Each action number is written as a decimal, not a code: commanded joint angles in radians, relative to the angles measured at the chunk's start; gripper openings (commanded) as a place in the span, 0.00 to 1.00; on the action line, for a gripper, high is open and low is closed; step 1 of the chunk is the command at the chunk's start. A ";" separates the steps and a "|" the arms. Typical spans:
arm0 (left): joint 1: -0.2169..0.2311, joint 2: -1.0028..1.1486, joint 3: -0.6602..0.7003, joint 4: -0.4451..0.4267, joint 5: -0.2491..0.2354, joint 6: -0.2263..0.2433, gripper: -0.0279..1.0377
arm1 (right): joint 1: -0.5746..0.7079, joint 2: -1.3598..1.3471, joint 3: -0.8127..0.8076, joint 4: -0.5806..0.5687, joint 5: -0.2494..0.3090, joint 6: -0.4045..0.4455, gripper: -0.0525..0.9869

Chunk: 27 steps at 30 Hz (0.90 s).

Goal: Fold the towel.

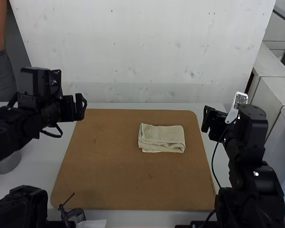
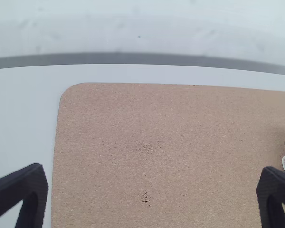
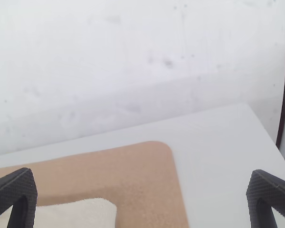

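We hold left jaws (image 2: 151, 176) and right jaws (image 3: 142, 178) each parted, clear of folded towel (image 1: 162, 138) between, likely sparing folds.

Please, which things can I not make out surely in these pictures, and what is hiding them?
Underside and inner layers of the towel, high view: its own top layer covers them.
Most of the towel, left wrist view: cut off by the picture's edge.
Part of the towel, right wrist view: behind a finger of the right hand, and cut off by the edge.
Upper part of the grey object, high view: behind the left arm.
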 commanded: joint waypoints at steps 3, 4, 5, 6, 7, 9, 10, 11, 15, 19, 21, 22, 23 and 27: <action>0.005 -0.107 -0.015 -0.024 -0.023 -0.001 0.95 | 0.000 -0.087 -0.007 0.002 -0.010 -0.008 0.97; 0.005 -0.134 -0.021 -0.030 -0.023 -0.001 0.95 | 0.000 -0.097 -0.013 0.002 -0.010 -0.008 0.97; 0.007 -0.153 -0.030 -0.032 -0.023 -0.001 0.95 | 0.000 -0.105 -0.016 0.002 -0.010 -0.008 0.97; 0.007 -0.180 -0.039 -0.035 -0.023 -0.001 0.95 | 0.002 -0.108 -0.020 0.002 -0.012 -0.008 0.97; 0.007 -0.202 -0.050 -0.036 -0.023 -0.001 0.95 | 0.000 -0.108 -0.022 0.004 -0.010 -0.008 0.97; 0.007 -0.242 -0.067 -0.047 -0.024 -0.002 0.95 | 0.000 -0.108 -0.024 0.005 -0.009 -0.008 0.97; 0.008 -0.263 -0.075 -0.053 -0.032 -0.002 0.95 | 0.002 -0.108 -0.022 0.005 -0.009 -0.008 0.97; 0.012 -0.282 -0.081 -0.056 -0.039 -0.004 0.95 | 0.002 -0.108 -0.022 0.004 -0.009 -0.008 0.97; 0.010 -0.377 -0.109 -0.067 -0.081 -0.002 0.95 | 0.000 -0.114 -0.024 -0.001 -0.012 -0.008 0.97; 0.010 -0.449 -0.132 -0.107 -0.105 -0.002 0.95 | 0.000 -0.114 -0.024 -0.001 -0.013 -0.008 0.97; 0.012 -0.504 -0.147 -0.118 -0.118 0.004 0.95 | 0.000 -0.114 -0.024 0.001 -0.013 -0.010 0.97; 0.013 -0.530 -0.155 -0.118 -0.125 0.007 0.95 | 0.000 -0.113 -0.022 0.002 -0.013 -0.008 0.97; 0.018 -0.553 -0.161 -0.119 -0.131 0.007 0.95 | 0.000 -0.114 -0.022 0.004 -0.013 -0.008 0.97; 0.059 -0.598 -0.164 -0.134 -0.144 0.004 0.95 | 0.000 -0.114 -0.028 0.010 -0.012 -0.008 0.97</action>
